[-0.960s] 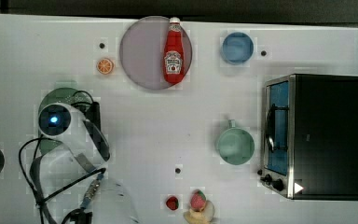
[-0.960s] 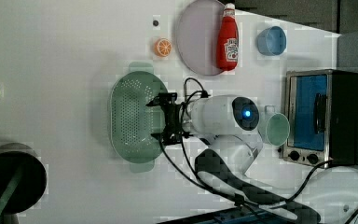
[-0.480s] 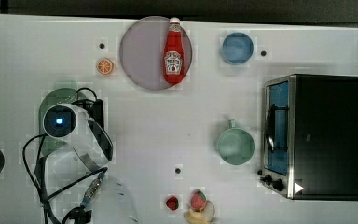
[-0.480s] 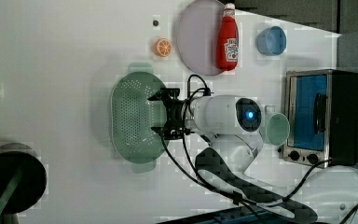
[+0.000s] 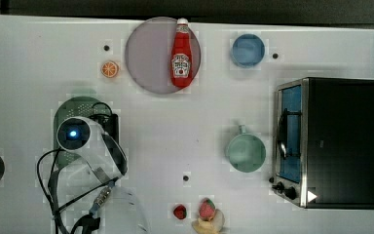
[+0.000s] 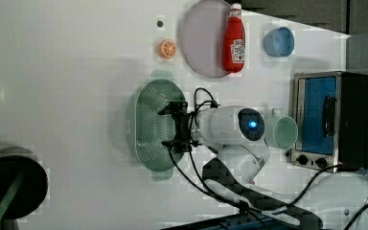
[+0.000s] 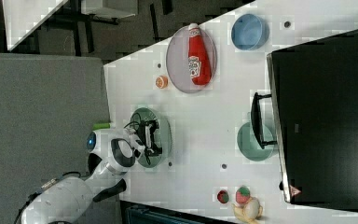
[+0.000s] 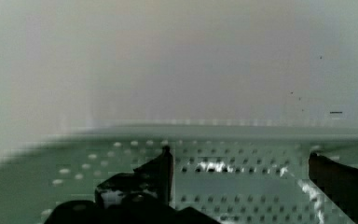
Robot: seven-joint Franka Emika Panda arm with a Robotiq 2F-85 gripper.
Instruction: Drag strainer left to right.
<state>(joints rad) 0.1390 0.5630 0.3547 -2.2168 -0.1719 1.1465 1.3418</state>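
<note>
At the left middle of the top view, the strainer (image 5: 80, 108) sits on the white worktop (image 5: 165, 131) beneath the gripper (image 6: 175, 127), whose jaws gape fully (holding nothing) as it drags the strainer to the right.

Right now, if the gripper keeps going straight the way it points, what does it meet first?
Most likely the strainer. The gripper is open over its basket, and the wrist view shows the fingertips against the perforated bottom. They already touch it.
</note>
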